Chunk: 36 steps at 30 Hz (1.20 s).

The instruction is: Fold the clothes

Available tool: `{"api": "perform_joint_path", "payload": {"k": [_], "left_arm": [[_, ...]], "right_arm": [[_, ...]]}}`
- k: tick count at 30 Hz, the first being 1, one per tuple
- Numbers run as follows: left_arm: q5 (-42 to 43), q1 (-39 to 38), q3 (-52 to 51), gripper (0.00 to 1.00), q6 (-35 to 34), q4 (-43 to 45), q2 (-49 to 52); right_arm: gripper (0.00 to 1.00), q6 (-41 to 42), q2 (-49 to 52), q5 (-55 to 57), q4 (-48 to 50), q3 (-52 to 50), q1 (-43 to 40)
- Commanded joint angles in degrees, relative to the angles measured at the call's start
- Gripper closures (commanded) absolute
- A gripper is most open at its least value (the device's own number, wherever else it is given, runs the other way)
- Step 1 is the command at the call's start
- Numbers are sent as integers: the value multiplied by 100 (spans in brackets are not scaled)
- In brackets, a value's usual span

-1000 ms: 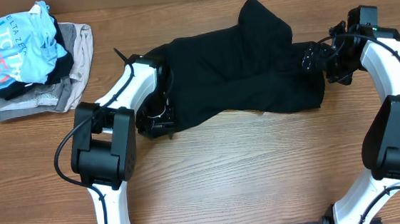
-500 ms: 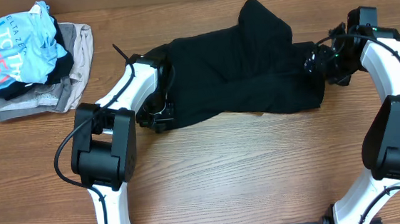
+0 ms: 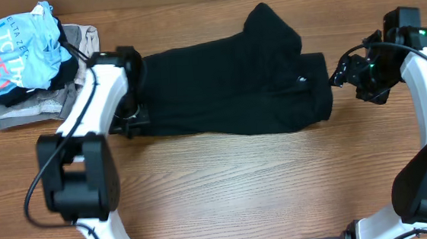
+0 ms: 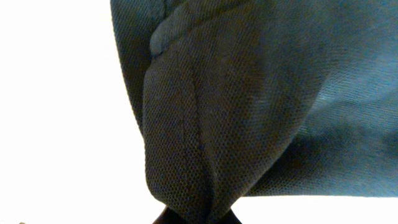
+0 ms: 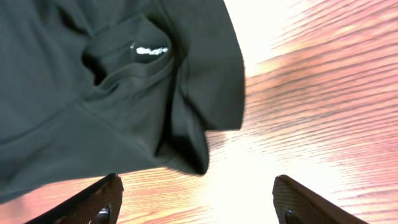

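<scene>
Wooden counter point(image 3: 242, 186), brown, its grain running lengthwise, seen from overhead; the same counter point(image 5: 311, 93) appears partly washed out by glare in the right wrist view. At the counter's far left corner lies a loose heap of garments. Uppermost is a crumpled light blue shirt point(image 3: 28, 42) with red and white lettering, only partly legible. Below it a dark layer point(image 3: 13, 95) shows. Lowest are a grey garment point(image 3: 14, 114), nearest the counter's left edge, and a beige garment point(image 3: 86, 49) beside it, both roughly folded.
</scene>
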Motion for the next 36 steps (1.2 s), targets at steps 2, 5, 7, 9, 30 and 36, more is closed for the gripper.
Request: {"api": "perform_joint_path", "payload": {"k": [2,5,7,9,30,36], "left_arm": [[-177,-50,-2,96,7,7,-243],[-181,-114,-4,96,7,7,-219],[-181,-146,-4,96,7,35,-219],[-181,-179,-4,96,7,59,-219],[-332,63,-7,96,-234,-741,-221],[-409,149,-48,96,-299,-986,-221]], "right_arm": [[18,173,-4,90,400,-669,387],[17,304,-4,70,890,-1150,634],[17,302,-4,79,1274,-1458,807],[17,302,-4,79,1635,-1725,940],[96,732,-824,730,1156,-2570,505],[96,778,-1215,721,426,-2570,295]]}}
